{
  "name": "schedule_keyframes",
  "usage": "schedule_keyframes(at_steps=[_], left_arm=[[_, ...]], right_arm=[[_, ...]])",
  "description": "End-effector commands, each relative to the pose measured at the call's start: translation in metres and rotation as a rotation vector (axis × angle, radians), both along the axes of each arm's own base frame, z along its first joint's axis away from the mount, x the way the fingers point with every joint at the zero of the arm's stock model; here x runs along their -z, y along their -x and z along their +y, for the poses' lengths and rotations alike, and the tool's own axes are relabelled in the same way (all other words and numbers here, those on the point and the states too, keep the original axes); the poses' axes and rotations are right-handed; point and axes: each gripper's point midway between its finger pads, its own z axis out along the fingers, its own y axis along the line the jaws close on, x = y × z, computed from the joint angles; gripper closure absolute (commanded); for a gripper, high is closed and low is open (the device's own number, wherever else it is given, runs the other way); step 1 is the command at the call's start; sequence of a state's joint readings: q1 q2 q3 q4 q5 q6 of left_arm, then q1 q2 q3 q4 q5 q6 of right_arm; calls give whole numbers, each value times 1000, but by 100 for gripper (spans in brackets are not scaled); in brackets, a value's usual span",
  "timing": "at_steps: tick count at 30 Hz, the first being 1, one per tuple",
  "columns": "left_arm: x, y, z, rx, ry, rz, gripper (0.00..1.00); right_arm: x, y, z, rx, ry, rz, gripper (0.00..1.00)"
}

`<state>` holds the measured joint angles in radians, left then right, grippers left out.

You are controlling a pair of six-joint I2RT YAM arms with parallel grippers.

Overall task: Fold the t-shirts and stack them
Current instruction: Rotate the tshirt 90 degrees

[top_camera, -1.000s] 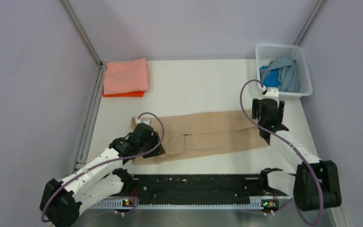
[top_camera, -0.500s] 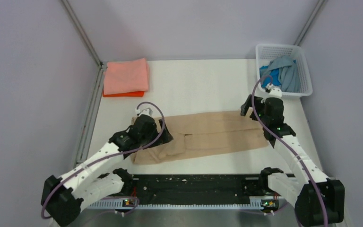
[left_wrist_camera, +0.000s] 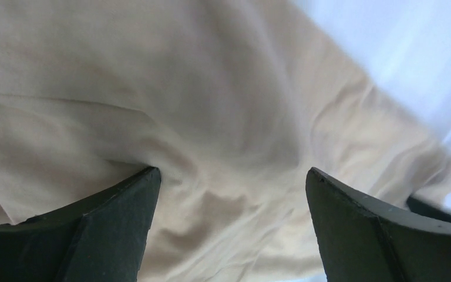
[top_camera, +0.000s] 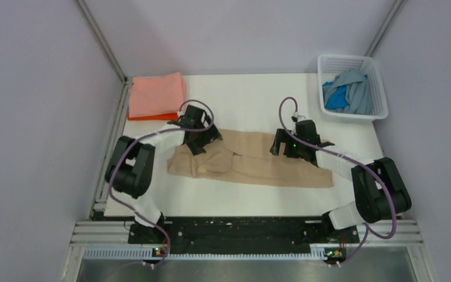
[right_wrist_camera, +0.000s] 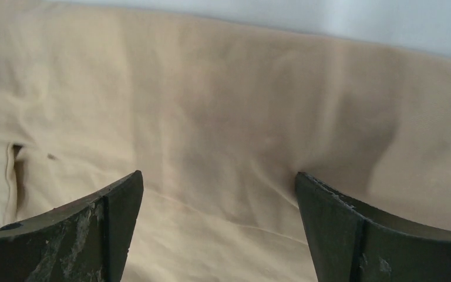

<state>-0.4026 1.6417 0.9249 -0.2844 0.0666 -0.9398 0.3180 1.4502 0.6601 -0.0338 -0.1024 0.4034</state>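
Tan t-shirt (top_camera: 258, 167) lies in a long folded band across the middle of the table (top_camera: 241, 100). Left gripper (left_wrist_camera: 230, 176) is over its 9 o'clock end, jaws spread wide, pinching nothing. Right gripper (right_wrist_camera: 218, 179) is over the 3 o'clock half, just as wide, nothing held. At 10 o'clock, the salmon pink t-shirt (top_camera: 157, 94) sits folded on the orange t-shirt (top_camera: 152, 117). At 2 o'clock, blue t-shirts (top_camera: 346, 94) are bunched in the white basket (top_camera: 352, 59).

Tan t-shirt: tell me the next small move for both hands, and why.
Probably keep both hands open and push the cloth round, its left end toward the back. The left hand and right hand stand open at the tan t-shirt, cloth between their fingers, and it lies as a long strip, not yet folded short.
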Motion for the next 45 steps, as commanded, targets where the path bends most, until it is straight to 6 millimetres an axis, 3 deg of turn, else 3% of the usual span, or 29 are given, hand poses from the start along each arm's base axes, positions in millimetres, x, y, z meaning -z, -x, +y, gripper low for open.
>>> schedule_keyframes(at_steps=[1,5,8,11,13,16,19,24,29,34,37,40,42,45], left_arm=[[11,-97,-21,4,11,-43,2],[-4,-198,-73,23,134,-139,2],[-11,-264,-110,-8,285,-234,1],[3,-300,-142,-13,468,-272,1],[-5,-314,-154,-35,582,-315,1],[-6,-327,-153,-93,611,-365,1],[-6,-333,-140,-103,552,-387,1],[7,-339,-107,-163,513,-351,1],[18,-342,-80,-204,456,-317,1],[7,-341,-76,-165,452,-335,1],[-6,-340,-81,-116,480,-358,1],[-30,-339,-83,-75,478,-395,1],[-57,-335,-82,-43,460,-425,1],[-113,-322,-85,51,435,-493,1]], right_arm=[[0,23,22,-15,-100,49,1],[7,76,54,-134,-138,101,1],[-8,108,95,-293,-214,95,1],[-31,138,135,-523,-269,46,1],[-40,155,153,-651,-268,17,1],[-45,170,171,-770,-280,-4,1],[-39,166,175,-772,-270,-18,1],[-29,152,163,-733,-147,-30,1],[-5,170,142,-742,-93,59,1],[22,184,110,-706,14,151,3],[23,187,107,-696,14,159,4],[10,174,104,-670,54,98,4],[-10,162,108,-651,51,27,2],[-46,151,118,-633,-14,-83,1]])
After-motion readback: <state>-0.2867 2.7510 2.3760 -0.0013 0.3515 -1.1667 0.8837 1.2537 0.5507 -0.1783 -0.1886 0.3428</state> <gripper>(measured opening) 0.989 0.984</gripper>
